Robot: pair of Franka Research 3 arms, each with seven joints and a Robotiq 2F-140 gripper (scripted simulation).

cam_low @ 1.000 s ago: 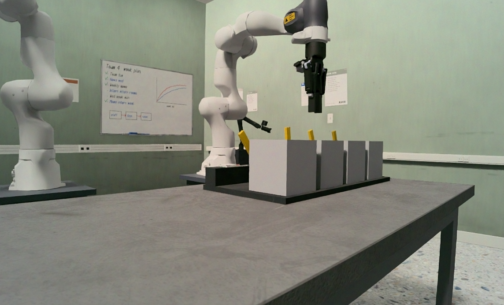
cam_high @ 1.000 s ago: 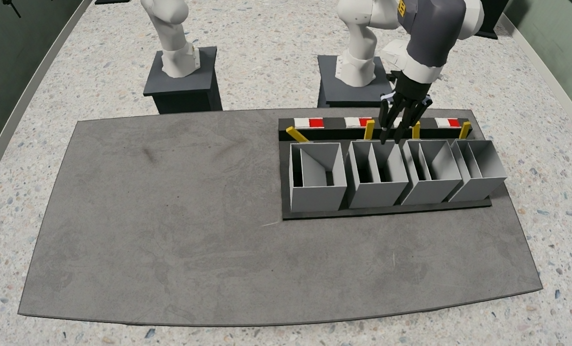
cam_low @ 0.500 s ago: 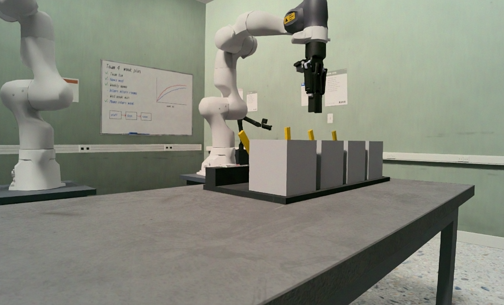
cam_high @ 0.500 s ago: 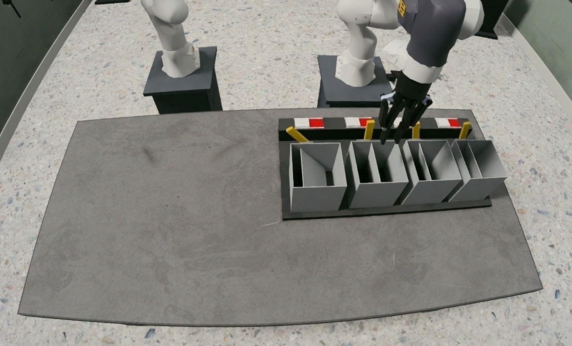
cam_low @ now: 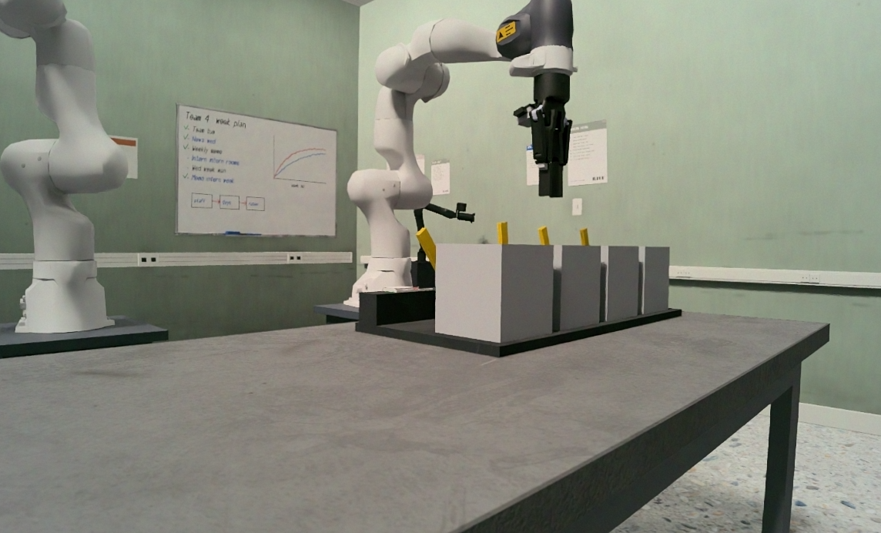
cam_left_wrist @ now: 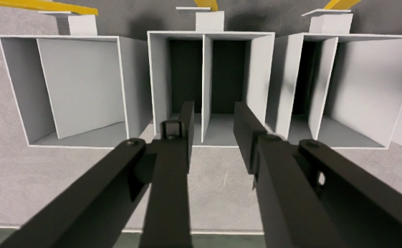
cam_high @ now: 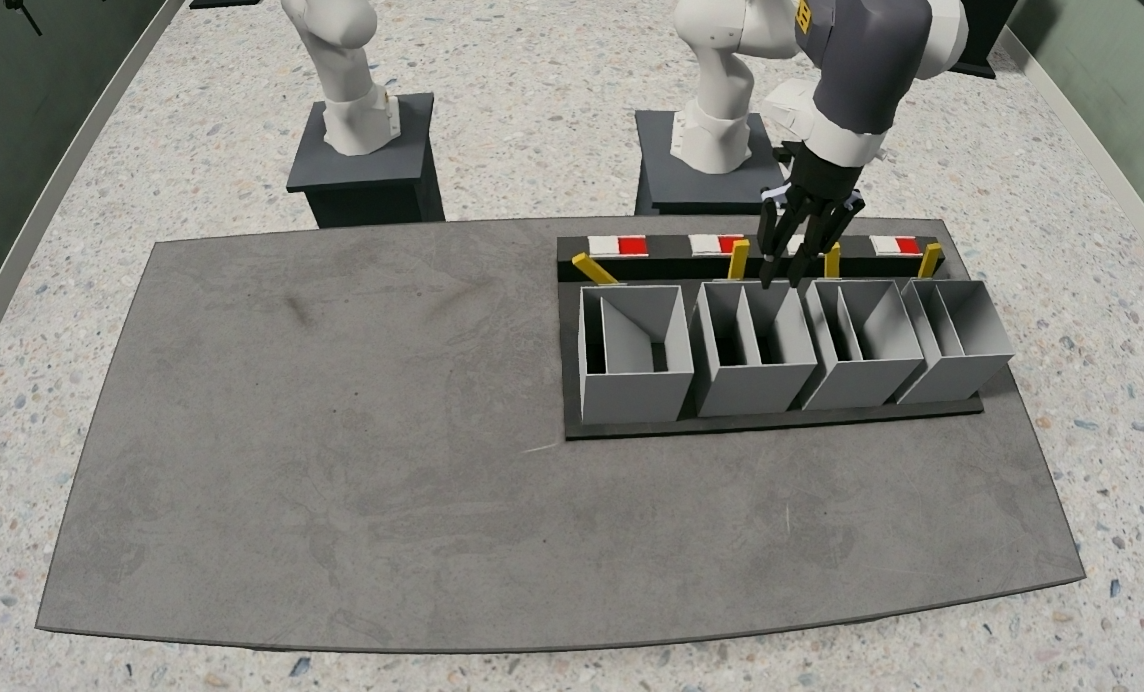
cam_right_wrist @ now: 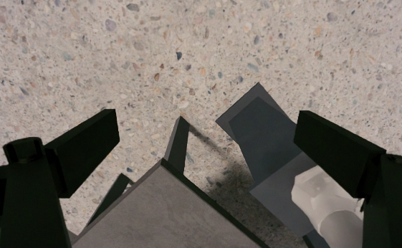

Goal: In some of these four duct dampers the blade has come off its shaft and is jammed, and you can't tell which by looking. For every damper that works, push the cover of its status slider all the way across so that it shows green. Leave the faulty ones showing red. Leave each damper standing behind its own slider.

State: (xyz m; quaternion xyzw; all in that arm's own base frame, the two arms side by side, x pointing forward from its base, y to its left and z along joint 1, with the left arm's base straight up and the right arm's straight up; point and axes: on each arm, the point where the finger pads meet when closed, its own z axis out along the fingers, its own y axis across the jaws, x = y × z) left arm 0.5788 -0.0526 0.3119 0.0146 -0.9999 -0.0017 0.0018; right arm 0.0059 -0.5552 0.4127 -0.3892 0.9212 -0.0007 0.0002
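Against green walls, first yellow lever leans aslant

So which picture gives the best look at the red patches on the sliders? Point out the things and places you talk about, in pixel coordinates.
The top view: three red patches (cam_high: 633, 246) show plainly there, while the gripper (cam_high: 781, 284) blocks the remaining slider. The exterior view sees the slider rail (cam_low: 397, 308) side-on, without red; neither wrist view shows any red.
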